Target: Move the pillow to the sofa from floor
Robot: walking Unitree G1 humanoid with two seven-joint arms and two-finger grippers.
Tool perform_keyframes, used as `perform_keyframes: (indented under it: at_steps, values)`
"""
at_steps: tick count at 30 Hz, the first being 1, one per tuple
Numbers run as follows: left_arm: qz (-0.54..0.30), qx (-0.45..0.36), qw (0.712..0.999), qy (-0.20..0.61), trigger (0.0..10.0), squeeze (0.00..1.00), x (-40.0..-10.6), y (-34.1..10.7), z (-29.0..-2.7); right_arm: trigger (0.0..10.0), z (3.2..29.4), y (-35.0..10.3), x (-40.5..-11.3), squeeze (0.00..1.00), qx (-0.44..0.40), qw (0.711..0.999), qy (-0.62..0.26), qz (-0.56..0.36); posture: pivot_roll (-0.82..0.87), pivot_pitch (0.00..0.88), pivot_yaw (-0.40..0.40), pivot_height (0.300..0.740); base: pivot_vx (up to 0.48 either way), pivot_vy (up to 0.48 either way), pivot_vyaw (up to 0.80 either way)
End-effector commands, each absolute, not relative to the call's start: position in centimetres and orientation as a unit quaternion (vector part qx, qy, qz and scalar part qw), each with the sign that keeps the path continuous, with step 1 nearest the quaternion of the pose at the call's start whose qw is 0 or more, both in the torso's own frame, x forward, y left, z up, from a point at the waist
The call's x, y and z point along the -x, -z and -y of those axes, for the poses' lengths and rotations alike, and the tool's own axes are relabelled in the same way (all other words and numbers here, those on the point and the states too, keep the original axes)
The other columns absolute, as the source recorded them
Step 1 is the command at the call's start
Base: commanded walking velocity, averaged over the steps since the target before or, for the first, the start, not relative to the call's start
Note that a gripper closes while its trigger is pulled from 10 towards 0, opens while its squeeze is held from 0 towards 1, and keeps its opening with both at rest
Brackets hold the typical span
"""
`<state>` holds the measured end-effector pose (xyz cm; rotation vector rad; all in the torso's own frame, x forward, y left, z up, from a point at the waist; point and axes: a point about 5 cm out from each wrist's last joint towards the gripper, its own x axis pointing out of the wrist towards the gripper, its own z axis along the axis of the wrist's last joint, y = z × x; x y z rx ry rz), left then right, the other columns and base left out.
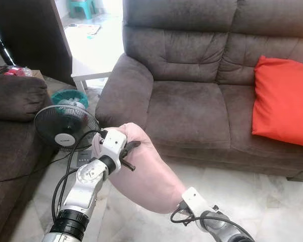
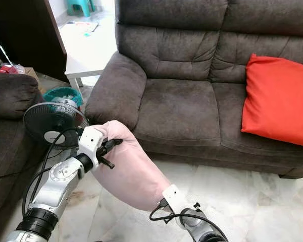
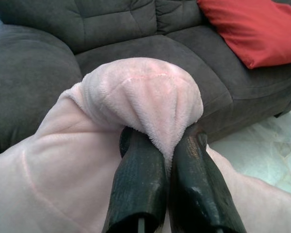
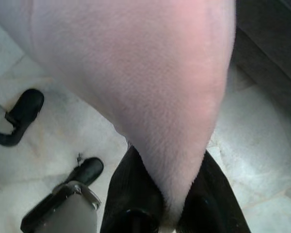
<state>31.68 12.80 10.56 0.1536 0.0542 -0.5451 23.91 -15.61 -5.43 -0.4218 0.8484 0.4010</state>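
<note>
Pink plush is pinched between the fingers of my left gripper and my right gripper, each clamped on one end of the pillow. It hangs above the floor, long axis slanting from upper left down to my right, before the brown sofa. My head views add a red cushion and a fan.

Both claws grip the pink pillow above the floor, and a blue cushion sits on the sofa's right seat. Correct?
Not quite: the cushion is red, as the left eye view shows. The left claw and right claw do grip the pink pillow before the sofa.
</note>
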Motion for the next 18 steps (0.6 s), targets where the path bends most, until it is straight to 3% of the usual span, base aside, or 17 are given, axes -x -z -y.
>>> perform_keyframes:
  at_steps: [1, 4, 5, 6, 7, 8, 14, 18]
  values:
    - [0.013, -0.085, 0.958, 0.274, 10.0, 0.0, -32.0, -12.2, -12.6, 0.0, 15.4, 5.1, -24.4, 0.0, 0.185, 0.881, -0.184, -0.393, 0.09, 0.05, -0.041, 0.74, 0.0, 0.0, 0.0]
    - [-0.011, -0.112, 0.964, 0.24, 10.0, 0.0, -32.0, -10.7, -13.9, 0.0, 15.8, 4.1, -25.6, 0.0, 0.14, 0.906, -0.151, -0.37, 0.09, 0.05, -0.043, 0.74, 0.0, 0.0, 0.0]
    - [-0.014, -0.115, 0.965, 0.237, 10.0, 0.0, -31.9, -10.5, -14.0, 2.3, 15.8, 4.0, -25.8, 0.0, 0.135, 0.909, -0.147, -0.365, 0.09, 0.05, -0.043, 0.74, 0.0, 0.0, 0.0]
    - [-0.014, -0.115, 0.965, 0.237, 10.0, 0.0, -31.9, -10.5, -14.0, 2.3, 15.8, 4.0, -25.8, 0.0, 0.135, 0.909, -0.147, -0.365, 0.09, 0.05, -0.043, 0.74, 0.0, 0.0, 0.0]
    - [-0.019, -0.122, 0.965, 0.23, 10.0, 0.0, -31.9, -10.2, -14.2, 9.4, 16.0, 3.5, -26.3, 0.0, 0.124, 0.919, -0.137, -0.349, 0.09, 0.05, -0.043, 0.74, 0.0, 0.0, 0.0]
    - [-0.02, -0.122, 0.966, 0.228, 10.0, 0.0, -31.8, -10.1, -14.3, 10.0, 16.0, 3.3, -26.5, 0.0, 0.117, 0.923, -0.131, -0.342, 0.09, 0.049, -0.044, 0.74, 0.0, 0.0, 0.0]
    - [-0.031, -0.149, 0.967, 0.205, 10.0, 0.0, -31.1, -8.9, -14.7, 10.0, 20.6, 1.1, -27.0, 0.0, 0.035, 0.971, -0.045, -0.233, 0.08, 0.048, -0.045, 0.74, 0.0, 0.0, 0.0]
    - [-0.003, -0.193, 0.968, 0.16, 10.0, 0.0, -30.8, -9.0, -14.5, 10.0, 19.6, -1.8, -27.6, 0.0, -0.021, 0.992, -0.036, -0.116, 0.07, 0.042, -0.051, 0.74, 0.0, 0.0, 0.0]
